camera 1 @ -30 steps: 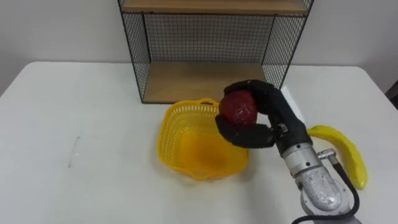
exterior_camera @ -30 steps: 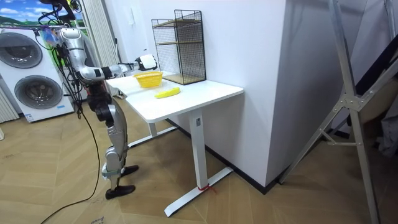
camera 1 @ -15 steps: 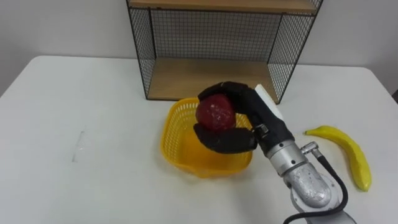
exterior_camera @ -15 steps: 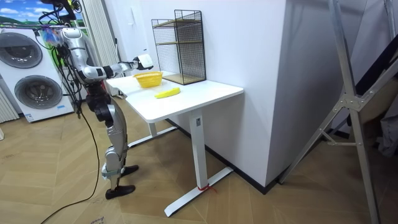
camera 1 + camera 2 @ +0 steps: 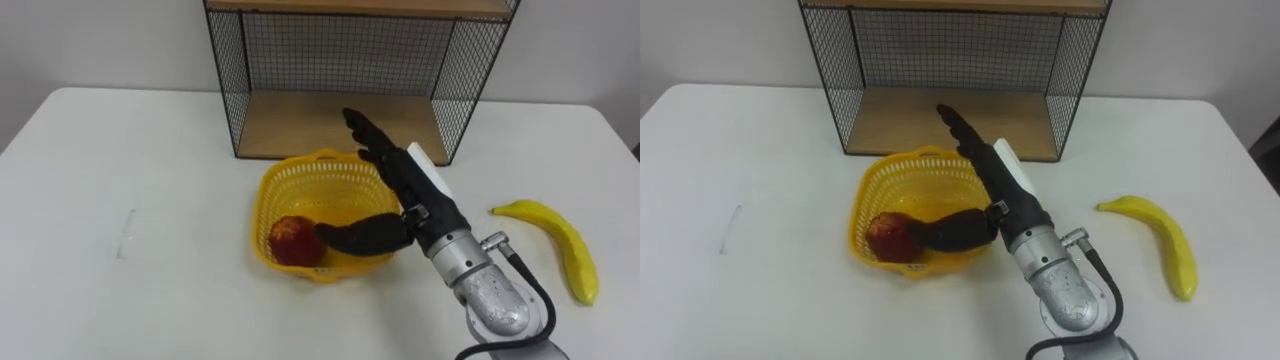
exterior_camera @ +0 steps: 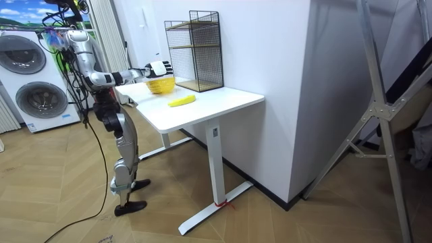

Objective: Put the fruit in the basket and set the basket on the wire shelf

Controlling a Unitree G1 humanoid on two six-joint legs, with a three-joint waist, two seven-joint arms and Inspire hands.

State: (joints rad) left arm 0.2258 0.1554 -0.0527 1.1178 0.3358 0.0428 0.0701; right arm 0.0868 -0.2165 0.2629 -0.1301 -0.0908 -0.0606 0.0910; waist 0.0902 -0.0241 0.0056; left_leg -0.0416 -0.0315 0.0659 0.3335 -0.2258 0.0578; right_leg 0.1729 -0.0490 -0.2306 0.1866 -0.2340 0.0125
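Observation:
A red apple (image 5: 291, 241) (image 5: 890, 238) lies inside the yellow plastic basket (image 5: 266, 205) (image 5: 863, 206), at its near left. My right hand (image 5: 392, 186) (image 5: 988, 179) hovers open over the basket's right side, fingers straight toward the shelf and thumb pointing at the apple without holding it. A yellow banana (image 5: 562, 246) (image 5: 1161, 242) lies on the white table to the right of my arm. The black wire shelf (image 5: 224, 70) (image 5: 827, 70) with wooden boards stands just behind the basket. In the room view, I stand at the table's long side with the right hand (image 6: 158, 67) out over the basket (image 6: 162, 86).
The white table (image 5: 120, 170) has bare room to the left of the basket. A faint mark (image 5: 125, 232) lies on that side. The shelf's lower board (image 5: 330, 128) is bare. Washing machines (image 6: 30, 81) stand behind me in the room view.
My right hand has opened and let the apple go; it now lies in the basket. Before that the hand carried the apple leftward over the basket.

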